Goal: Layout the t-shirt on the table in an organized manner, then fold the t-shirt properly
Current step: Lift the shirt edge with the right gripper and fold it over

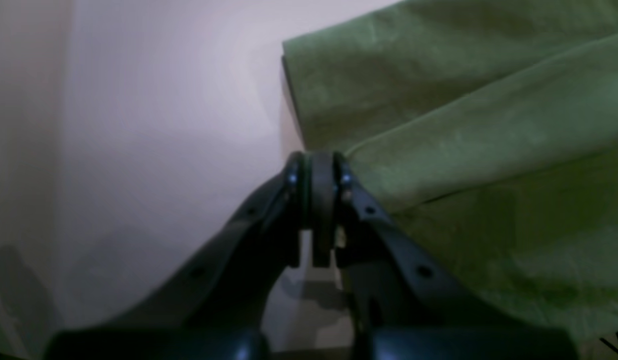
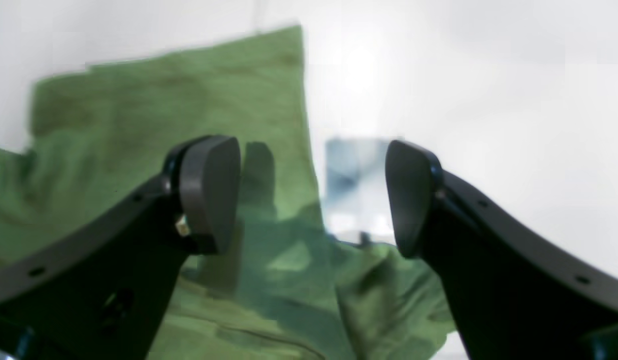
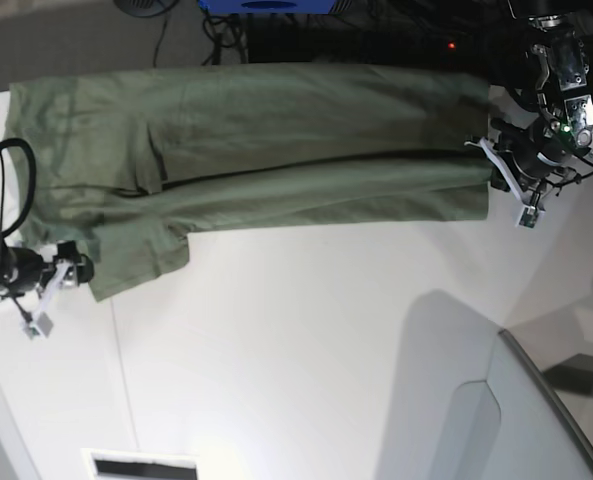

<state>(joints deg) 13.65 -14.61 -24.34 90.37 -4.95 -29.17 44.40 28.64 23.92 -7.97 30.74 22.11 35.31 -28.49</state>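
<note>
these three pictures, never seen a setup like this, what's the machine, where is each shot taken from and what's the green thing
It is a robot with two arms working at a white table. The wide picture comes from a fixed camera looking down on the table. The other two come from small cameras mounted on each arm's wrist, looking out past its claw.

The green thing is a t-shirt, spread lengthwise across the far part of the table, partly folded over itself.

The left claw is on the right side of the wide picture. Its fingers are pressed together at the edge of the shirt; whether cloth is pinched between them is hard to tell, since the picture is blurred.

The right claw is on the left side of the wide picture. Its two dark pads stand well apart above the shirt's edge, holding nothing.
</note>
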